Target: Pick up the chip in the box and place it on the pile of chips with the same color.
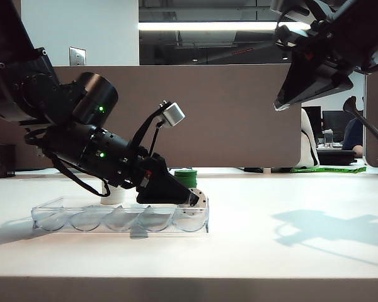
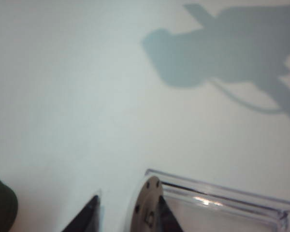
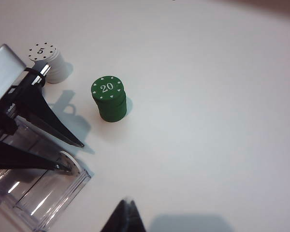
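Stage: sitting early in the pick; reaching done, lifting and placing not yet done.
Chip [image 2: 146,205]: standing on edge at the end slot of the box [image 1: 69,220], nearest the stacks; leaning against the end wall; appearing to be touching the box and not lifted, as far as the views show.
Left fingers [image 3: 70,154]: straddling the chip, one tip on each face; a narrow gap showing on one side in the left wrist view; standing fairly wide, so reading as open around the chip rather than pinching it, though contact on the far face cannot be told.
Right fingers [image 3: 125,215]: hanging high above the worktop [image 1: 290,195], well apart from everything; only dark tips showing at the frame edge of their own view; closed.
White pile [image 3: 49,62]: sitting on the worktop just beyond the box, a "5" facing up; waiting for the chip.
Green pile [image 3: 109,99]: standing beside the white one, apart from it; to be avoided.
Done: getting the left fingers down over the chip.
Left: closing on the chip; lifting it clear of the slot; carrying it over to the white pile; laying it flat on top; releasing.
Risk, judging from the pose: chip slipping or rolling along the slot if squeezed off-centre.
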